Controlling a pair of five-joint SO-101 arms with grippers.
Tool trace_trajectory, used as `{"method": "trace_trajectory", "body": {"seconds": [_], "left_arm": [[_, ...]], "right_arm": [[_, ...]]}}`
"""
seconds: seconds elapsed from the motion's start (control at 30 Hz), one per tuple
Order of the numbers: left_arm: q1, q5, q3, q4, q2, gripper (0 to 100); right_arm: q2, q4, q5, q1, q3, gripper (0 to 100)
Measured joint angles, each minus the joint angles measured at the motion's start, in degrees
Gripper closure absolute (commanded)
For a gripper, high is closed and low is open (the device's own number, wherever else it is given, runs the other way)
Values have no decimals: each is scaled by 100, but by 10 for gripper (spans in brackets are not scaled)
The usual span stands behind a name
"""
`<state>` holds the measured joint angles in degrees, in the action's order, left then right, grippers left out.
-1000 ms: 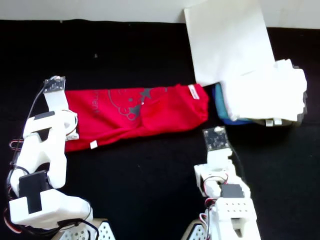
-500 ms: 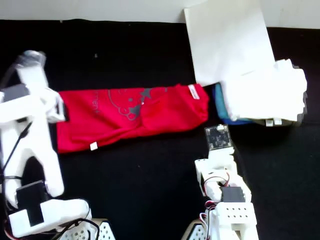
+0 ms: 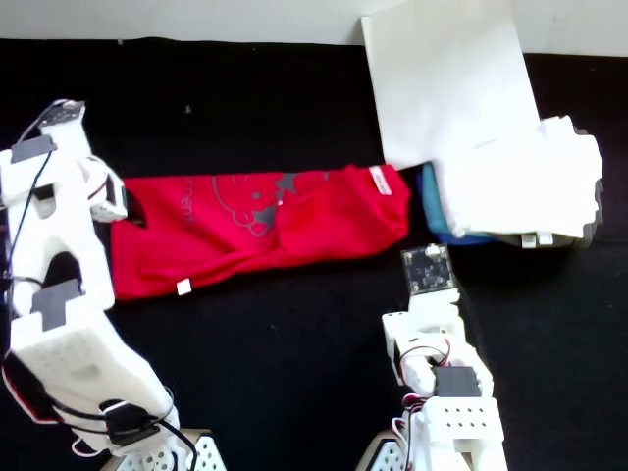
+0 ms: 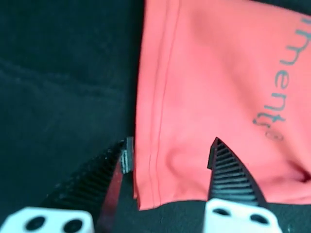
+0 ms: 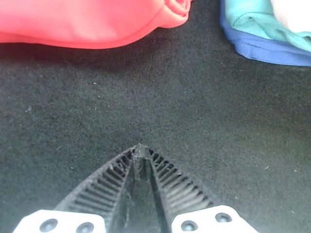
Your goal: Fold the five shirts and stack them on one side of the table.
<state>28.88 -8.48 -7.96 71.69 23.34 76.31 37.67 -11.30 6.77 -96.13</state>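
Observation:
A red shirt [image 3: 260,221] with a grey print lies folded lengthwise across the middle of the black table. My left gripper [image 4: 170,162] is open at its left end, with the hem corner of the red shirt [image 4: 194,97] between the jaws; in the high view this gripper [image 3: 125,207] sits at the shirt's left edge. A stack of folded shirts [image 3: 520,186], white over teal and blue, rests at the right. My right gripper [image 5: 140,151] is shut and holds nothing, low over bare cloth between the red shirt [image 5: 87,24] and the blue and teal shirts [image 5: 262,34].
A large white sheet [image 3: 446,78] lies at the back right, partly over the stack. The right arm [image 3: 432,324] stands at the front centre-right. Black tablecloth [image 3: 265,343] is bare in front of the red shirt and behind it.
My left arm has moved slightly up and to the left, still at the shirt's left end. The shirt's left edge now lies mostly uncovered and a little farther left. The right arm barely moved.

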Motion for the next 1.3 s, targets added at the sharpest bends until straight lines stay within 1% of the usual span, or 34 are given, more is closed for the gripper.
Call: {"method": "trace_trajectory", "body": {"seconds": [0.13,0.3,0.53,0.57,0.6,0.67,0.7,0.73,0.8,0.87,0.97,1.2,1.3], "left_arm": [[-9,-9,-519,0,642,748],[-9,-264,-1134,0,1424,748],[35,-308,-1793,26,2066,754],[35,-308,-1820,26,2110,780],[35,-352,-1846,26,2145,827],[26,-527,-1864,26,2163,968],[18,-615,-1864,26,2163,1000],[9,-703,-1864,26,2171,972],[-35,-844,-1890,35,2180,997],[-44,-976,-1899,35,2189,991],[176,-1152,-1899,26,2198,992],[1143,-1732,-2013,18,2224,992],[1451,-1793,-2303,158,2242,992]], "right_arm": [[0,0,0,0,0,991],[0,0,0,0,0,991],[0,0,0,0,0,991],[0,0,0,0,0,991],[0,0,0,0,0,991],[0,0,0,0,0,991],[0,0,0,0,0,991],[0,0,0,0,0,991],[0,0,0,0,0,991],[0,0,0,0,0,991],[0,0,0,0,0,991],[0,0,0,0,0,991],[0,0,0,0,0,991]]}}
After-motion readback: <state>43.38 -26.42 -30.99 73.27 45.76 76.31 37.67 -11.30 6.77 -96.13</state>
